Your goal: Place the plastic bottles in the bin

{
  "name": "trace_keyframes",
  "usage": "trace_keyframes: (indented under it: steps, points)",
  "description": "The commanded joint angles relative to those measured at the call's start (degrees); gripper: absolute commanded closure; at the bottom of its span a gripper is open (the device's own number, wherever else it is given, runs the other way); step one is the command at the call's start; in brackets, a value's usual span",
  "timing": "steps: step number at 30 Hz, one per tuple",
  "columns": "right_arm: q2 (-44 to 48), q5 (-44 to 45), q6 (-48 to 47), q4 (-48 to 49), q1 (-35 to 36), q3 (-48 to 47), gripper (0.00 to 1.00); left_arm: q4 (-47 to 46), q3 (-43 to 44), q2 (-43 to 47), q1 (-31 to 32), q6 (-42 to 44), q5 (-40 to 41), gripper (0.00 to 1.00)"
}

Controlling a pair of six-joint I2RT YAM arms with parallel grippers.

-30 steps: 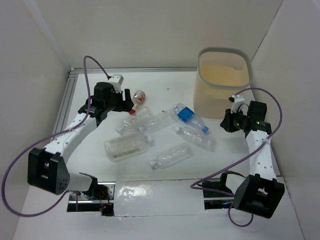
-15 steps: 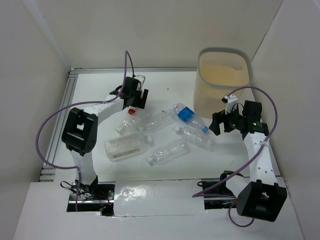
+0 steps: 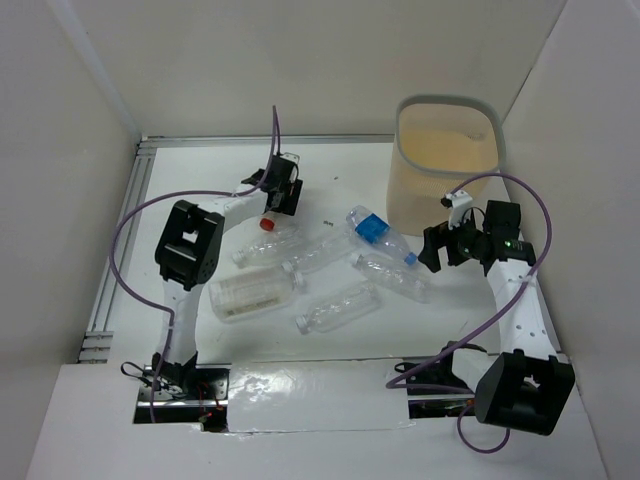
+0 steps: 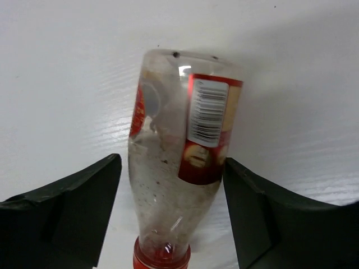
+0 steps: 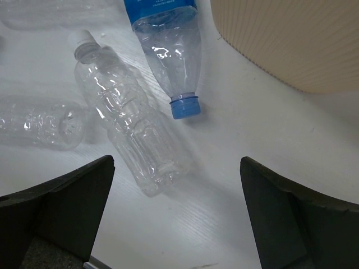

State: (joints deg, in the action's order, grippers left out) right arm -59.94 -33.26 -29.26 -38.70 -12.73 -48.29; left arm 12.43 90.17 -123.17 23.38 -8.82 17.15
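Observation:
The small red-capped bottle (image 4: 174,151) lies on the white table with its cap (image 3: 266,224) toward the arm bases. My left gripper (image 4: 172,162) (image 3: 281,192) straddles its body, open: the right finger (image 4: 252,213) touches it and a sliver of table shows at the left finger (image 4: 84,207). My right gripper (image 5: 176,196) (image 3: 435,247) hangs wide open and empty over bare table, just in front of the beige bin (image 3: 430,200) (image 5: 291,39). Before it lie the blue-labelled bottle (image 5: 165,45) (image 3: 375,232) and a plain bottle (image 5: 126,134) (image 3: 390,277).
More bottles lie mid-table: the wide squarish one (image 3: 250,292), a plain one (image 3: 337,308) and two slim ones (image 3: 318,247) (image 3: 262,245). White walls enclose the table on the left, back and right. A metal rail (image 3: 140,170) runs along the left edge.
My left arm has swung right from the table's left side and come down over the small red-capped bottle. My right gripper has opened wide and shifted slightly left.

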Motion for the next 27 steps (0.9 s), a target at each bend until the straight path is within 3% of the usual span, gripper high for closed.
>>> trace_keyframes:
  steps: [1,3,8,12,15,17,18,20,27]
  points:
    - [-0.7,-0.41,-1.24,-1.29,0.43,-2.07,0.0,0.14,3.07,-1.62,0.62,-1.11,3.07,0.17]
    - [-0.7,-0.93,-1.24,-1.29,0.43,-2.07,0.0,0.14,3.08,-1.63,0.62,-1.11,2.45,0.21]
    - [-0.7,-1.46,-1.24,-1.29,0.43,-2.07,0.0,1.9,3.09,-1.63,0.62,-1.11,1.93,0.55]
    - [-0.7,-2.6,-2.56,-1.9,0.43,-2.07,0.09,1.9,1.94,1.52,0.62,-1.64,1.4,0.75]
    - [-0.17,-4.54,-5.28,-3.31,0.95,-2.07,0.39,1.9,1.94,6.53,1.76,-2.86,-0.17,0.83]
    - [-0.17,-6.03,-6.6,-4.01,2.0,-2.07,0.77,1.37,2.81,9.34,2.54,-3.57,-2.02,0.87]
    - [-0.17,-6.03,-7.65,-4.54,2.01,-2.07,0.84,0.76,3.51,11.79,3.51,-4.1,-3.94,0.88]
    - [0.35,-6.03,-8.71,-4.54,2.62,-2.07,0.89,0.76,5.27,13.83,5.53,-5.5,-5.71,0.89]
    - [2.81,-6.55,-11.97,-6.3,3.77,-0.93,0.88,-2.92,15.63,18.15,11.77,-10.95,-17.73,0.91]
